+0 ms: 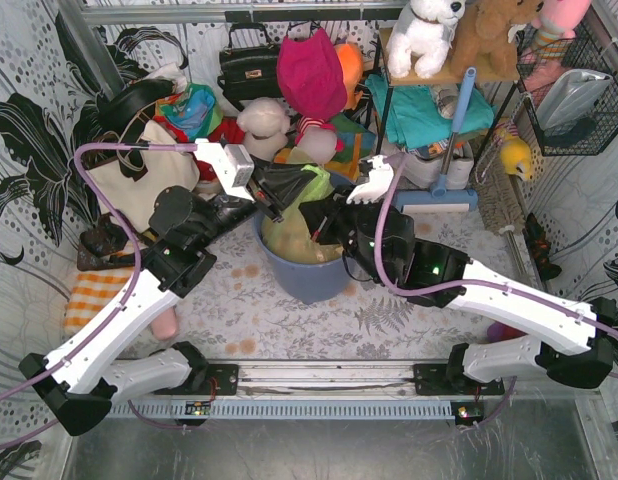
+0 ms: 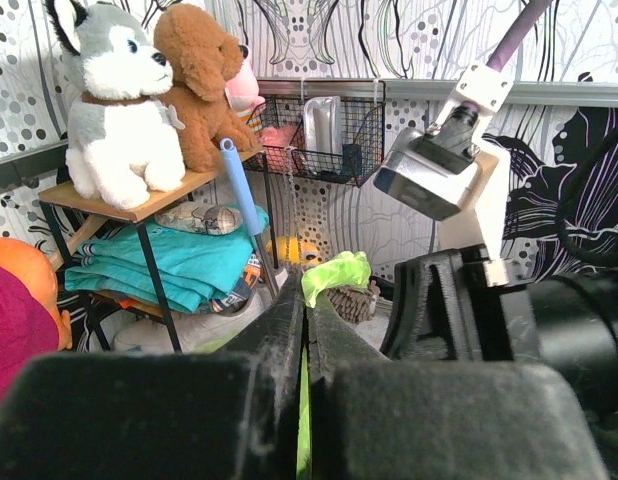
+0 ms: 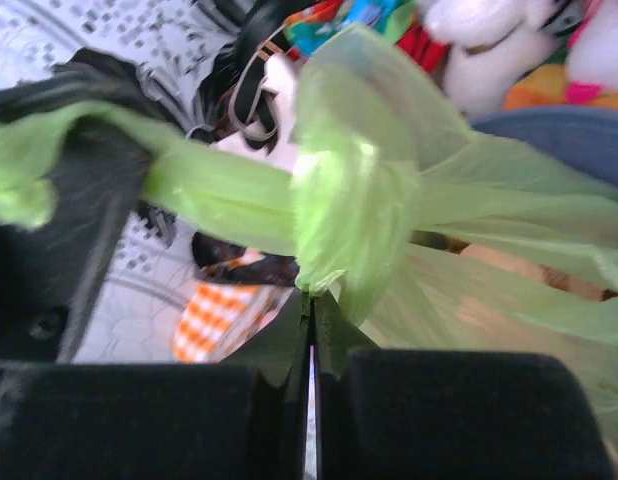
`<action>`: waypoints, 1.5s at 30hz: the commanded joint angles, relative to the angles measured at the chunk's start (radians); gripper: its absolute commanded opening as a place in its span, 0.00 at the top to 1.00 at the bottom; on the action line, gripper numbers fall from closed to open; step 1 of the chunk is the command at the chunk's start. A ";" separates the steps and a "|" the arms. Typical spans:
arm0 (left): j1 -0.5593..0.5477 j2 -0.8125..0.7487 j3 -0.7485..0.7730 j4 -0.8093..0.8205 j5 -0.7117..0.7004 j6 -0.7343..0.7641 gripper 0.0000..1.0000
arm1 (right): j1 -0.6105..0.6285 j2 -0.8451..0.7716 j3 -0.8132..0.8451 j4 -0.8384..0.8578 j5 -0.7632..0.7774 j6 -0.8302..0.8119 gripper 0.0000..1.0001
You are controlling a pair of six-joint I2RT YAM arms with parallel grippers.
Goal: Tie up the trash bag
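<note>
Centrally, trash bag (image 1: 314, 186): lime-green translucent film seated in the round blue-grey bin (image 1: 311, 275) at mid-frame of the top view. Brown crumpled contents show through the film, and the mouth is gathered above the rim between the two tools.
Left gripper (image 2: 306, 305): clenched on a thin strip of the green film that runs down the seam between its fingers. A small tuft stands free beyond the tips.
Right gripper (image 3: 311, 300): jaws pressed together, pinching the lower point of a bunched green lobe (the wrist view is blurred, so the depth of the bite cannot be told).
Table (image 1: 239, 310): covered in a pale cloth with a grey leaf print. A few rust-coloured spots lie left of the bin.
Wallpaper (image 1: 29, 130): black-and-white floral and dotted pattern on the left, rear and right walls.
Shelf (image 2: 139, 212): wooden board at the upper right of the top view. It carries plush toys (image 2: 119, 110), with folded teal fabric beneath.
Wire basket (image 1: 579, 100): hung on the right wall.
Tote bag (image 1: 139, 180): cream, at the left, behind the left arm.
Checked cloth (image 1: 94, 295): orange and white, at the table's left edge.
</note>
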 commanded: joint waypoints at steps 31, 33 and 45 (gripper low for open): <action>-0.001 -0.027 0.003 0.008 0.020 -0.005 0.92 | 0.007 0.202 -0.348 1.082 0.401 -0.371 1.00; -0.003 -0.025 0.005 0.008 0.021 -0.005 0.92 | 0.007 0.226 -0.351 1.211 0.404 -0.457 1.00; -0.002 -0.027 0.002 0.002 0.017 -0.008 0.92 | -0.031 0.347 -0.332 1.560 0.490 -0.772 1.00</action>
